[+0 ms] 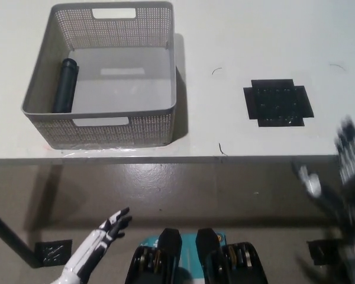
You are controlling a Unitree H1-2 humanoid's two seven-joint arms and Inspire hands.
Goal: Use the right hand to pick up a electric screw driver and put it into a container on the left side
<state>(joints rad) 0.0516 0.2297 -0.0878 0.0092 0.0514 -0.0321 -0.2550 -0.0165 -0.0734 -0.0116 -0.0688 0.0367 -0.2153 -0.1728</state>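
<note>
Though dark and small in the head view, electric screw driver (65,86): slim black cylinder, lying flat on the container floor, hard against the left wall, long axis running front to back with a slight tilt. Judged rigid, smooth-cased, moderately heavy for its bulk, prone to roll; best taken across the mid-barrel, from the side away from the wall. Container (100,139): grey mesh basket, upright walls, cut-out handles front and back, standing at the left of the white table (236,35), front wall near the table edge. Task judged complete as things lie. Right hand (349,165): black, blurred, at the right border by the table edge, empty, fingers spread. Left hand (106,231): white, low at lower left beneath the table edge, empty, fingers loosely apart. Black pad (278,102): flat, right of the container, well apart. Open tabletop between pad and basket; narrow clearance between tool and wall.
</note>
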